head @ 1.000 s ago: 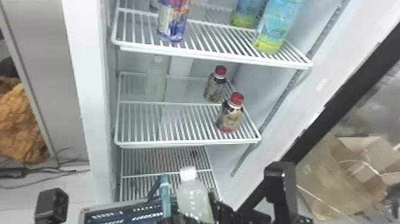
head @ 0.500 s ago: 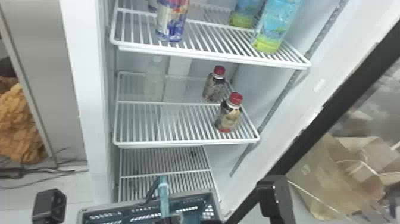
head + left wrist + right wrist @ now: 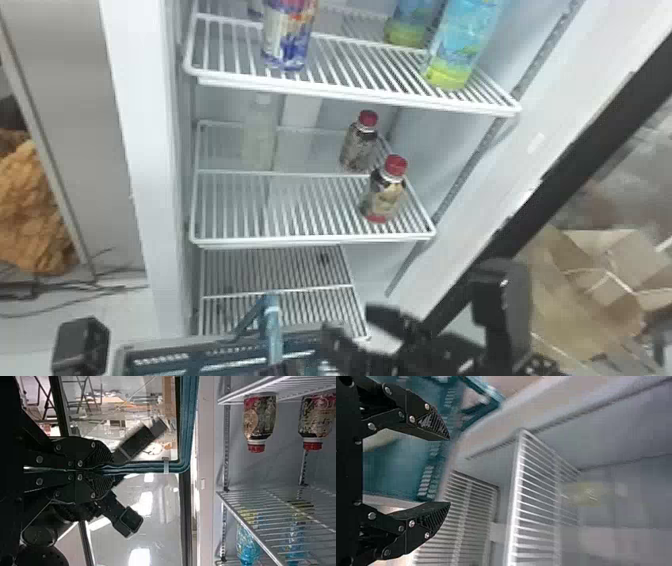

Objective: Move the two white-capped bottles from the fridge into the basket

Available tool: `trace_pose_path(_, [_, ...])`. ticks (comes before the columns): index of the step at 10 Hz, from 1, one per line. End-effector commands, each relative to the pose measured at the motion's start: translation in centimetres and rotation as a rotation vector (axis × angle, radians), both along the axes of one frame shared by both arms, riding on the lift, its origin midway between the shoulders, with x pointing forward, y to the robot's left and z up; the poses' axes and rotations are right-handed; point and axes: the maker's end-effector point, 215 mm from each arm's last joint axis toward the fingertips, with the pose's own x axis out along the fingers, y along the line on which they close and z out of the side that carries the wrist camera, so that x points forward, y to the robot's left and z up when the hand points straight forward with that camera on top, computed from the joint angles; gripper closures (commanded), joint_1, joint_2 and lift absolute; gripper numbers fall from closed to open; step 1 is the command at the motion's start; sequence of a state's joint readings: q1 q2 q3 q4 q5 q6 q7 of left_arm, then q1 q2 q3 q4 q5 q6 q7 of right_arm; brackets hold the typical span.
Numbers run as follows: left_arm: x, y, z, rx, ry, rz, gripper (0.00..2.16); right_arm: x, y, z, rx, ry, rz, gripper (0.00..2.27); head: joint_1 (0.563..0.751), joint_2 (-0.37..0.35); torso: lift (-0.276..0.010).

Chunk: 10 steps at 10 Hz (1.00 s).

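Observation:
A white-capped bottle [image 3: 260,135] stands at the back left of the fridge's middle shelf; in the right wrist view this bottle [image 3: 589,493] lies sideways beyond the wire shelf. My right gripper [image 3: 356,327] is over the basket's right end, low in front of the fridge; in its wrist view the gripper [image 3: 450,471] is open. A blurred pale shape lies beyond its fingers, by the teal basket [image 3: 391,475]. My left gripper [image 3: 80,345] is at the lower left; in its wrist view the gripper [image 3: 113,471] is shut on the basket's teal handle [image 3: 150,468]. The basket [image 3: 165,352] hangs below the shelves.
Two red-capped bottles [image 3: 385,192] stand at the middle shelf's right side. A can [image 3: 287,37] and blue-green bottles [image 3: 460,45] are on the upper shelf [image 3: 355,95]. The fridge's left wall [image 3: 140,150] and a dark door edge [image 3: 600,120] flank the opening.
A white-capped bottle at my right gripper above the basket went down out of sight. The right gripper dipped, then came up and to the right, open. The left arm has barely moved.

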State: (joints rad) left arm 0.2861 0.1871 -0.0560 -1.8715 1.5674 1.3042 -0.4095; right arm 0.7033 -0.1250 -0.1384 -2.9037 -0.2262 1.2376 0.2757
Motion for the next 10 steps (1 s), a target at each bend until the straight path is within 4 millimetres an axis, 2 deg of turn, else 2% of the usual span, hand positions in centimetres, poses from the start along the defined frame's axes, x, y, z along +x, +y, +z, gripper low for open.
trace_pose_path(1, [0.0,0.0,0.0,-0.002,0.001,0.001,1.12,3.1,-0.7,3.9,-0.002,-0.179,-0.034,0.52,0.695,-0.35,-0.26])
trace_pose_path(6, [-0.1,-0.1,0.1,-0.007,0.002,-0.002,1.12,8.8,-0.6,9.7,0.06,-0.519,-0.081,0.48,0.695,-0.35,-0.26])
trace_pose_path(7, [0.0,-0.1,0.2,-0.007,0.0,-0.002,1.12,9.6,-0.9,10.0,0.063,-0.56,-0.098,0.41,0.695,-0.35,-0.26])
trace_pose_path(9, [-0.2,-0.3,0.2,-0.008,0.0,-0.006,1.12,11.0,-1.3,9.2,0.053,-0.583,-0.11,0.03,0.695,-0.35,-0.26])
trace_pose_path(10, [-0.1,-0.3,0.3,-0.01,0.001,-0.006,1.12,11.9,-1.2,8.4,0.053,-0.585,-0.11,0.0,0.695,-0.35,-0.26])
